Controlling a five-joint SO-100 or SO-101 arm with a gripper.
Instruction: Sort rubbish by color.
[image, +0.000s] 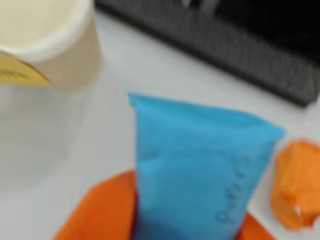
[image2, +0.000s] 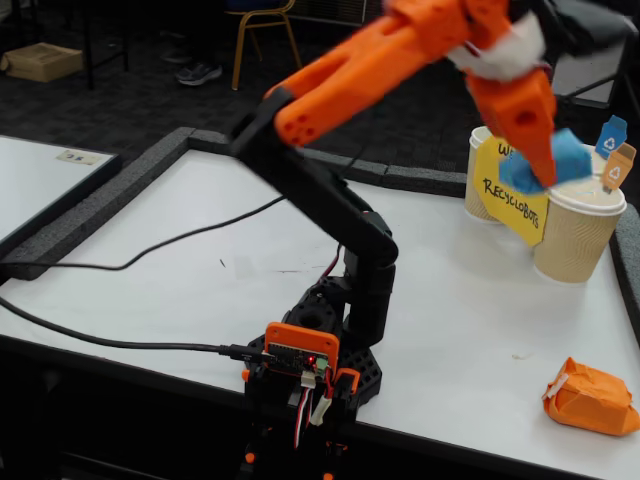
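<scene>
Orange gripper (image2: 540, 170) clamps the blue wad (image2: 568, 158), seemingly beside the paper cups (image2: 580, 240) (view blurred). Released off-centre, it could bounce off a rim onto the table (image2: 150, 290).

The orange arm (image2: 400, 55) rises from its base (image2: 310, 365), elbow bent, and stretches far to the right in the fixed view. Its wrist tips downward, and the gripper (image2: 540, 170) is closed on a blue wad (image2: 565, 158).
</scene>
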